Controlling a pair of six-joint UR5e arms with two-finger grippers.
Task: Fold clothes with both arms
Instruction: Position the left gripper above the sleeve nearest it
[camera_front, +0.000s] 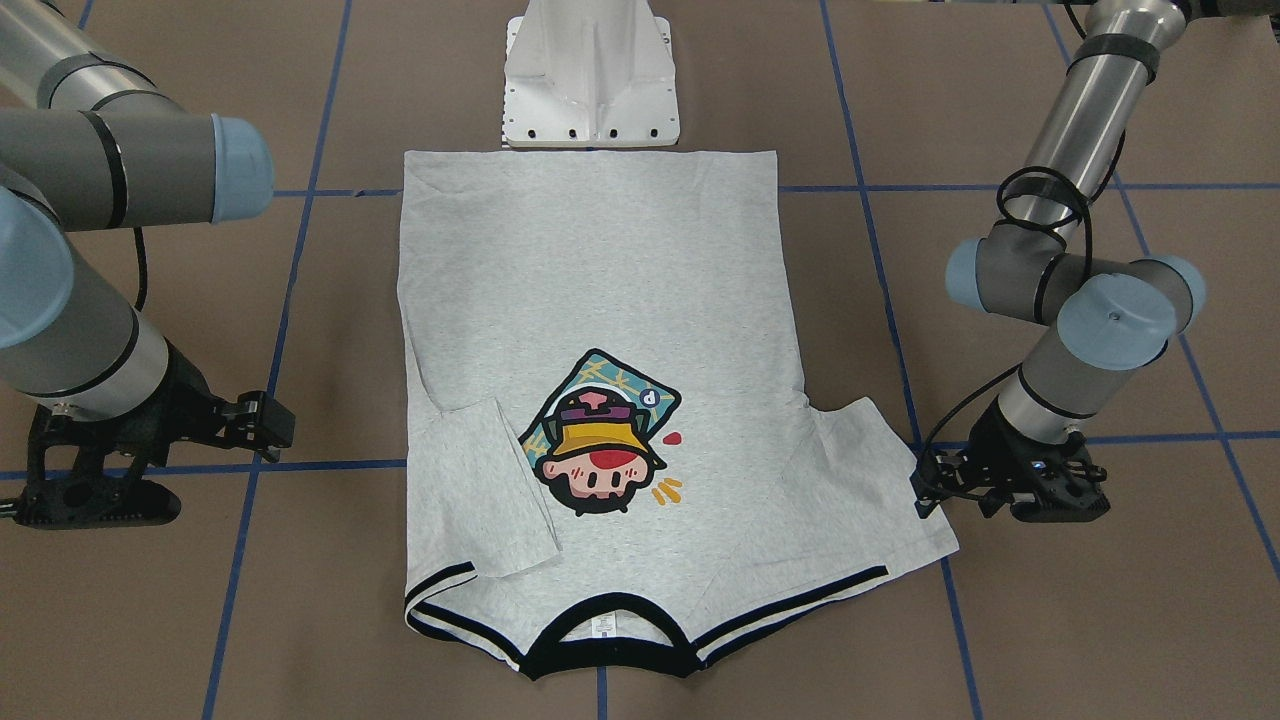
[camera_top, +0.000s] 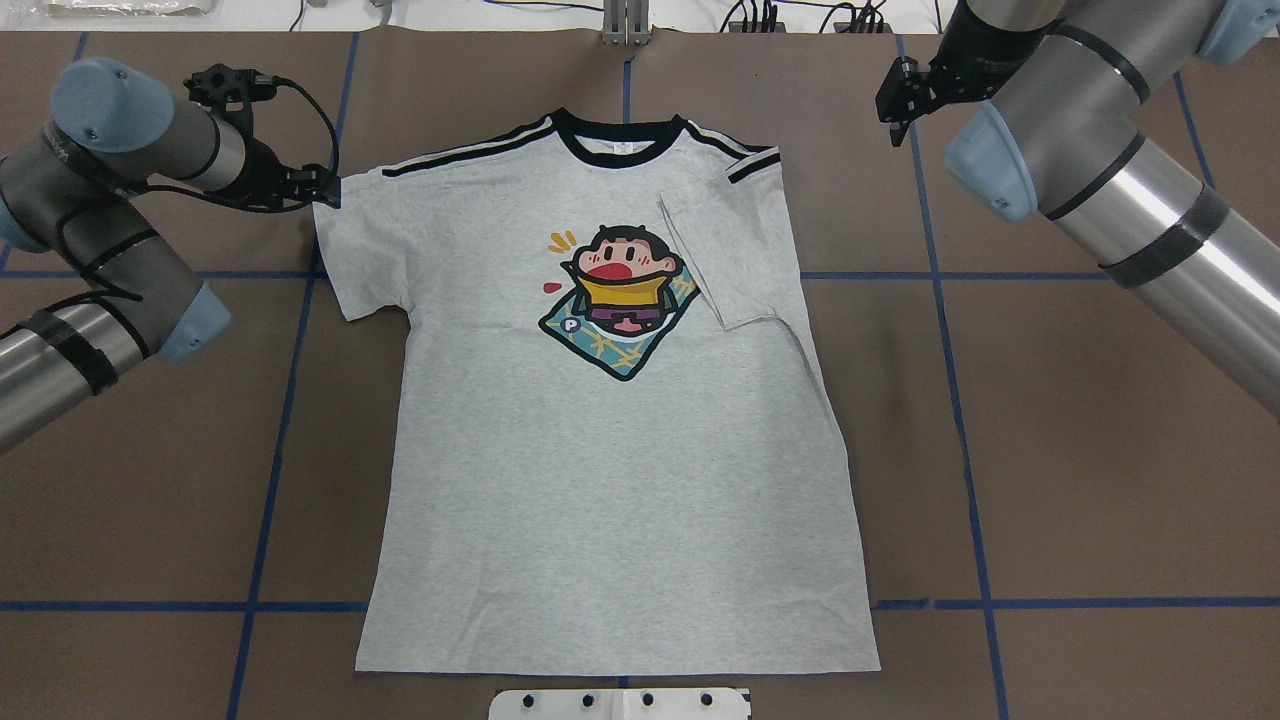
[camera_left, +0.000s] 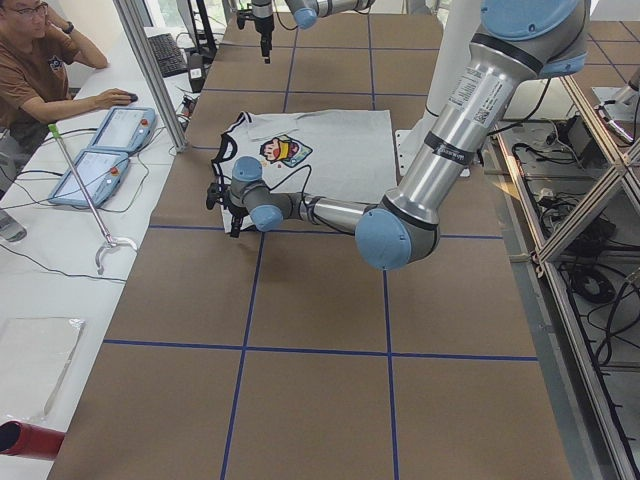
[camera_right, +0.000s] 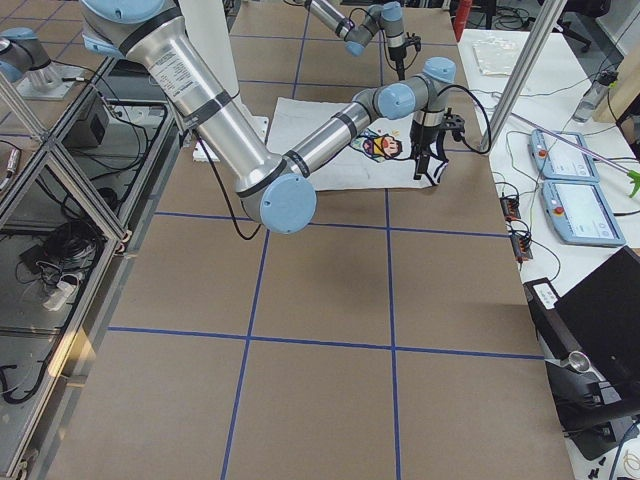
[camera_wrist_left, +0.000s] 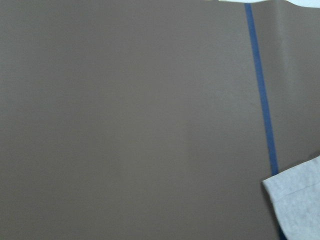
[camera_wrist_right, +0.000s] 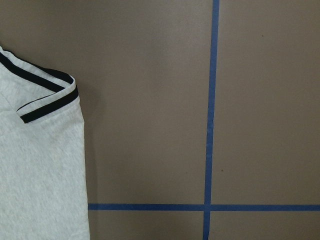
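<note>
Sleeve-folding seems in hand: T-shirt (camera_top: 600, 480) flat on the bench (camera_top: 1050, 450), right sleeve (camera_top: 725, 260) tucked; left fingers (camera_top: 322, 188) at its spread sleeve (camera_top: 350, 260) should pinch, fold inward; right fingers (camera_top: 893, 98) beside its shoulder (camera_top: 750, 165); both gaps are wide.

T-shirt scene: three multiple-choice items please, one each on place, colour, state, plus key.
1. Which sleeve of the T-shirt is folded over the front? A robot's left; B robot's right; C neither.
2. The collar is: A black; B blue; C yellow.
3. The right gripper is: A gripping the shirt; B apart from it, over the table; C resting on it.
Key: B, the folded sleeve lies on the overhead view's right; A, a black band rings the neck; B, brown table shows between gripper and shirt.
</note>
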